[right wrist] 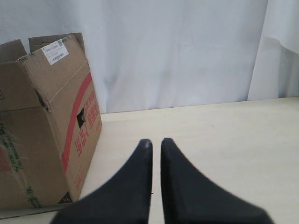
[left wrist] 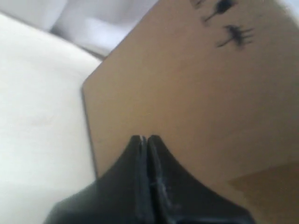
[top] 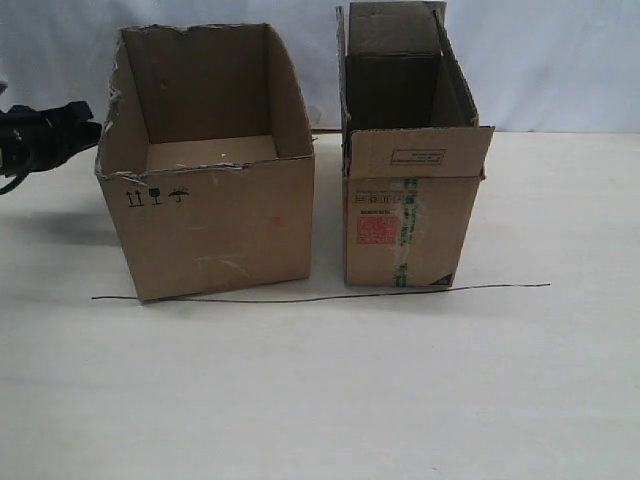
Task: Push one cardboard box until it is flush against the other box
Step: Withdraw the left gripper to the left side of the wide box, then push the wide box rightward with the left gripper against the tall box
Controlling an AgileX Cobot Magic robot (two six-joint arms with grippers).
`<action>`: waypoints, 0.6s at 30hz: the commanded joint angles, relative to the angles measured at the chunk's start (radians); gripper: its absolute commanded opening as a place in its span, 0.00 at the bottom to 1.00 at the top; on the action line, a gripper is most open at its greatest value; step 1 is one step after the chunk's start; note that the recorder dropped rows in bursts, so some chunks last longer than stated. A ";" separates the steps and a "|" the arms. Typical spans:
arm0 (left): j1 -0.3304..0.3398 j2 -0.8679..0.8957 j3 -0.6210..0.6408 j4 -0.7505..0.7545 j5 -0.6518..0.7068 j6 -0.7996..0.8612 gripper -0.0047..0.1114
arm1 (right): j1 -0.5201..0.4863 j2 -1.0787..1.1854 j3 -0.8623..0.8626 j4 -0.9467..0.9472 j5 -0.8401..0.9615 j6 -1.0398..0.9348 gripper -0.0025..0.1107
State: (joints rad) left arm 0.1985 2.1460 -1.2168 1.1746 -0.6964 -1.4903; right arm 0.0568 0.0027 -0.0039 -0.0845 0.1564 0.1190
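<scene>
The wide cardboard box (top: pixel 215 215), torn along its rim, stands left of centre on the table. A narrow gap separates it from the other box (top: pixel 410 200), taller, with a red label and green-printed tape. My left gripper (top: pixel 92 125) is at the wide box's outer left wall, near its top edge. In the left wrist view that gripper (left wrist: pixel 146 137) is shut, its tips right at the brown wall (left wrist: pixel 187 93). My right gripper (right wrist: pixel 156 142) is off to the side of the tall box (right wrist: pixel 46 121), fingers together but for a thin slit, holding nothing. It is outside the exterior view.
A thin black wire (top: pixel 320 297) lies across the pale table (top: pixel 320 400) just in front of both boxes. A white curtain (top: pixel 560 60) hangs behind the table.
</scene>
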 commanded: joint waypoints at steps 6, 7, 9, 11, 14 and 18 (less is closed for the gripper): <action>0.000 0.050 -0.007 -0.107 -0.209 -0.006 0.04 | 0.004 -0.003 0.004 0.002 0.004 -0.001 0.07; 0.000 0.054 -0.007 -0.113 -0.212 -0.006 0.04 | 0.004 -0.003 0.004 0.002 0.004 -0.001 0.07; -0.009 0.065 -0.029 -0.106 -0.214 -0.006 0.04 | 0.004 -0.003 0.004 0.002 0.004 -0.001 0.07; -0.034 0.073 -0.059 -0.083 -0.215 -0.006 0.04 | 0.004 -0.003 0.004 0.002 0.004 -0.001 0.07; -0.065 0.079 -0.088 -0.088 -0.210 -0.010 0.04 | 0.004 -0.003 0.004 0.002 0.004 -0.001 0.07; -0.083 0.079 -0.119 -0.085 -0.214 -0.013 0.04 | 0.004 -0.003 0.004 0.002 0.004 -0.001 0.07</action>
State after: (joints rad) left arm 0.1269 2.2253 -1.3220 1.0865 -0.8961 -1.4943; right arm 0.0568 0.0027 -0.0039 -0.0845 0.1564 0.1190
